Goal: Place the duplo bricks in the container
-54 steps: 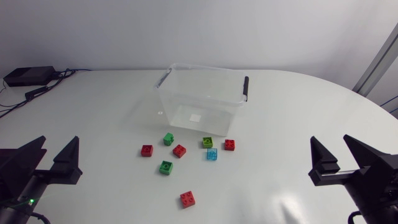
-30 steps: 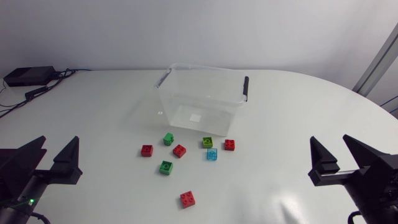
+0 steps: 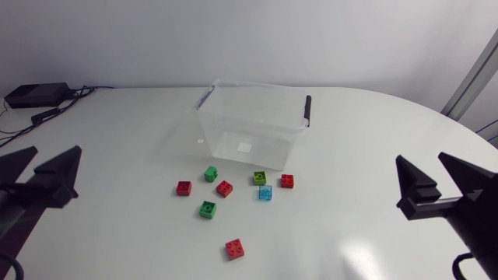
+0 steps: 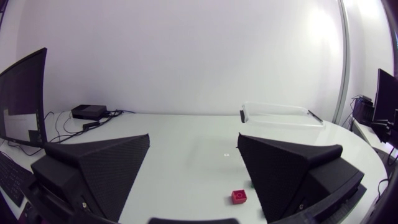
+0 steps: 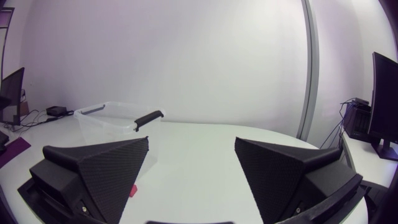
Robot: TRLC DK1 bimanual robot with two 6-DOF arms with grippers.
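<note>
Several duplo bricks lie loose in front of the clear container (image 3: 253, 117): red ones (image 3: 184, 187) (image 3: 224, 188) (image 3: 287, 181), green ones (image 3: 211, 173) (image 3: 208, 208) (image 3: 260, 178), a light blue one (image 3: 265, 193), and a lone red one (image 3: 235, 248) nearest the front. My left gripper (image 3: 56, 152) stands open at the left edge, far from the bricks. My right gripper (image 3: 422, 159) stands open at the right. In the left wrist view the open gripper (image 4: 194, 140) has a red brick (image 4: 239, 196) ahead, beside one finger. Nothing sits between the right gripper's (image 5: 192, 143) fingers; the container (image 5: 112, 119) is ahead.
The container has black clip handles (image 3: 308, 110) on its short sides and a white label on its floor. A black box with cables (image 3: 35, 95) sits at the table's far left corner. The white table (image 3: 366, 148) is bare around the brick cluster.
My left gripper has drawn back toward the left edge of the head view. The right gripper has shifted slightly to the right. The bricks and container have not moved.
</note>
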